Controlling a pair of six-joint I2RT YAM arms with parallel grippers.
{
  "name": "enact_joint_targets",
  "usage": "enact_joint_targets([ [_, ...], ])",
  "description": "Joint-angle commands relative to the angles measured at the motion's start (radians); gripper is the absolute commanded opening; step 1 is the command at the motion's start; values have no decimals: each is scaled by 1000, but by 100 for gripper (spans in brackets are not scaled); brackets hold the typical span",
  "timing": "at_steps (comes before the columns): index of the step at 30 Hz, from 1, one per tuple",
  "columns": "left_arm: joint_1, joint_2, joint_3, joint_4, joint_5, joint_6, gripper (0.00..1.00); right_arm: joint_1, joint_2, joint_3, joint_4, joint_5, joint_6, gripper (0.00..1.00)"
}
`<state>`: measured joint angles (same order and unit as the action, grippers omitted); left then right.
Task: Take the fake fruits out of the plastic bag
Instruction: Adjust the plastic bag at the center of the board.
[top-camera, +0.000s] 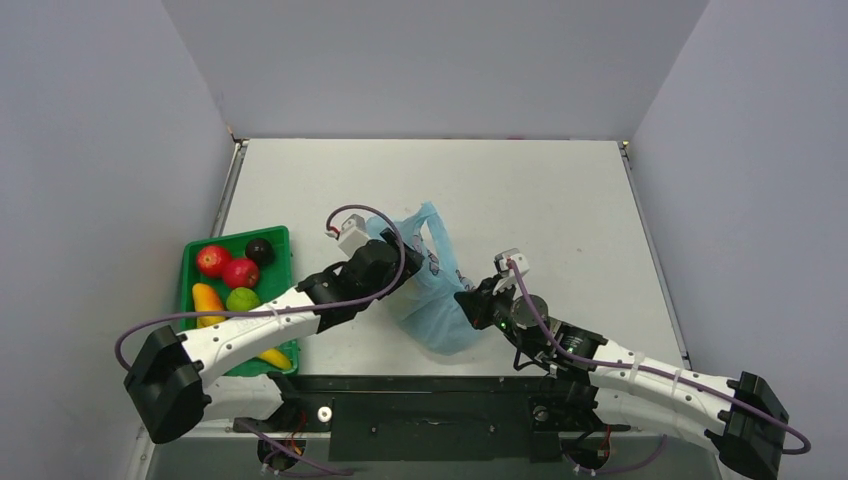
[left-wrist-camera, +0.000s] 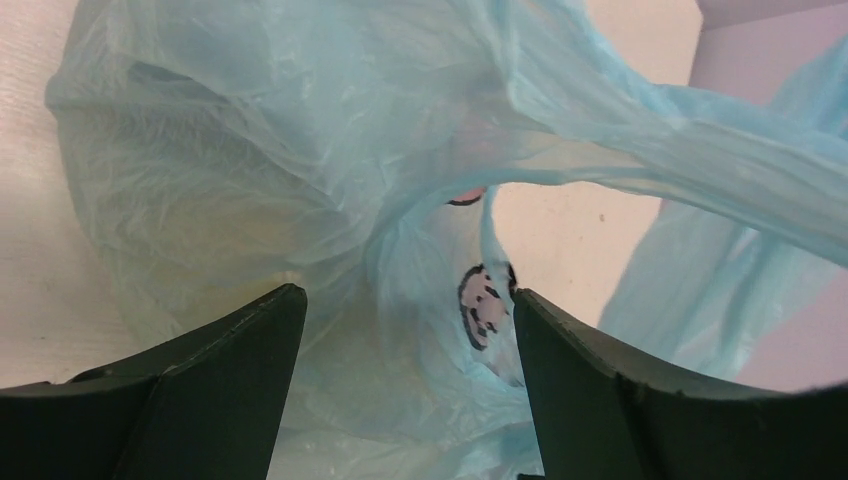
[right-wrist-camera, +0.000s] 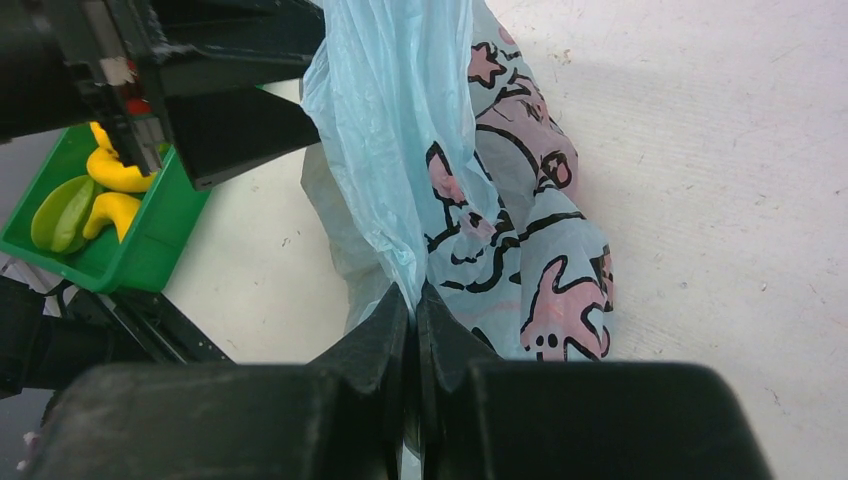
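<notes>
R gripper (right-wrist-camera: 410, 310) is clamped tight on a fold of the plastic bag (top-camera: 432, 292): jaws closed w/ thin blue film pinched between them, the bag rising up & away from its tips. Looks like the anchor to me. It pins one side so the bag can't slide or slump while the other arm works.

L gripper (left-wrist-camera: 405, 345) is spread wide, nothing between its fingers (left-wrist-camera: 235, 375). What looks like the bag mouth sits right ahead of it, w/ a handle loop stretching off to its right. Prob lined up to reach in, so wide jaws make sense.

Fake fruits: can't make any out inside, film's too cloudy. There's only a faint yellowish tint thru the wall ahead-left of the L gripper, maybe one left in there.

Back behind the L gripper, alongside its arm, the green tray (top-camera: 235, 237) holds red apples (top-camera: 240, 272), bananas (right-wrist-camera: 115, 175) & a dark round fruit (top-camera: 260, 250), prob one already out.

Risk imo: thin film snagging on the L fingers going in.
</notes>
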<state>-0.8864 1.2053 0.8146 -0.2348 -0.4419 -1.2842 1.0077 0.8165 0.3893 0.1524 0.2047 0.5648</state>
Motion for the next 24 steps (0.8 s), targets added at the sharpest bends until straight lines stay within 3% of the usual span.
enact_joint_targets([
  [1, 11, 43, 54, -61, -15, -70, 74, -3, 10, 49, 23, 22, -11, 0],
  [6, 35, 85, 35, 14, 18, -60, 71, -3, 39, 50, 29, 20, -17, 0],
  [8, 52, 114, 40, 48, 47, -28, 61, 0, 41, 47, 44, 1, -30, 0],
  [9, 60, 126, 37, 70, 78, 9, 48, 9, 39, 46, 58, -12, -39, 0],
  [11, 94, 129, 16, 127, 135, 44, 34, 24, 34, 41, 69, -27, -84, 0],
  [17, 203, 90, -9, 257, 314, 188, 0, 53, 47, 28, 91, -103, -151, 0],
  [24, 307, 36, -42, 289, 432, 247, 0, 167, 86, 34, 61, -171, -268, 0],
])
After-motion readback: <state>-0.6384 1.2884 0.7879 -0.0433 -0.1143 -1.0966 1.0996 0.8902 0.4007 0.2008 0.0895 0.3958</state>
